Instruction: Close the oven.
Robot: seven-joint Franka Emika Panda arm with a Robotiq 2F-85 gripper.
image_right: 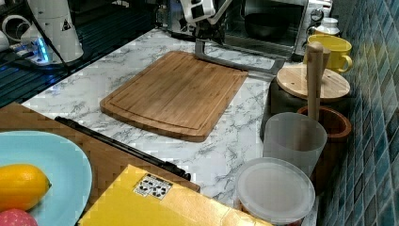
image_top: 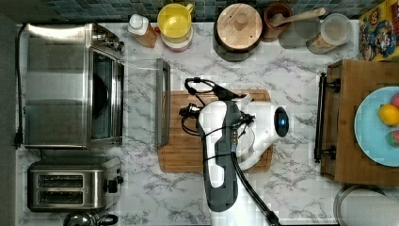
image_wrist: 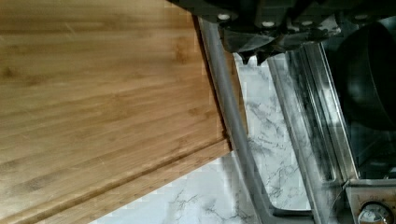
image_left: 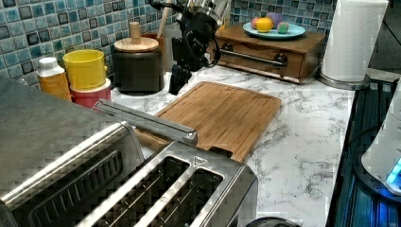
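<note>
Blue plate (image_top: 371,136) holds fruit. Oven (image_top: 70,84) door flat open toward the top view's right; gripper (image_wrist: 252,57) clenched, empty.

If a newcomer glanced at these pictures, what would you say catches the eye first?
The large stainless-steel toaster oven at the top view's left, its glass door folded down flat. The white robot arm's gripper hangs over the bamboo cutting board beside the door's metal bar handle.
</note>
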